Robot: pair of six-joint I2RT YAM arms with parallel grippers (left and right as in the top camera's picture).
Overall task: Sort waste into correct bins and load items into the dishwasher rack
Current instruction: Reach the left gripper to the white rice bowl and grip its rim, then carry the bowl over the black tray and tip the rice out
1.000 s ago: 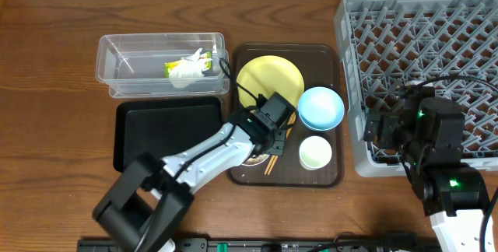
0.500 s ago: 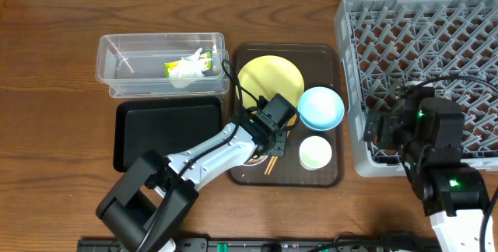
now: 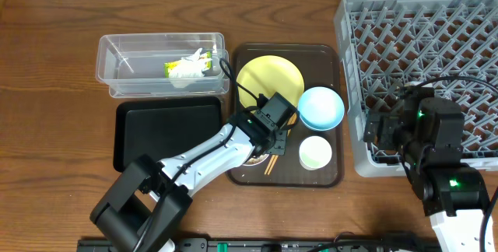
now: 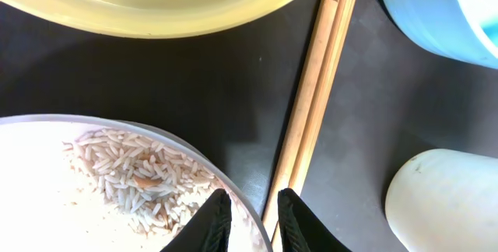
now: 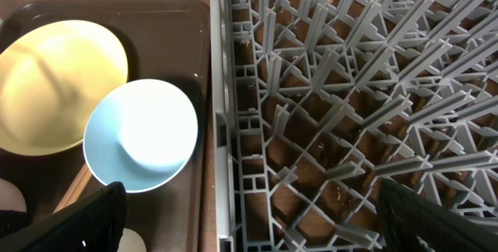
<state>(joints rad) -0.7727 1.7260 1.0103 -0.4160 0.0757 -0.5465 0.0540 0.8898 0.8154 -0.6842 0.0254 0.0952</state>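
While the right gripper (image 5: 253, 209) just hangs wide apart over the dishwasher rack (image 5: 350, 89) edge, the left gripper (image 4: 255, 219) is closing on the rim of the white bowl (image 4: 47, 174) of rice grains (image 4: 132, 178), sitting on the brown tray (image 4: 194, 81) right beside the chopsticks (image 4: 319, 96).
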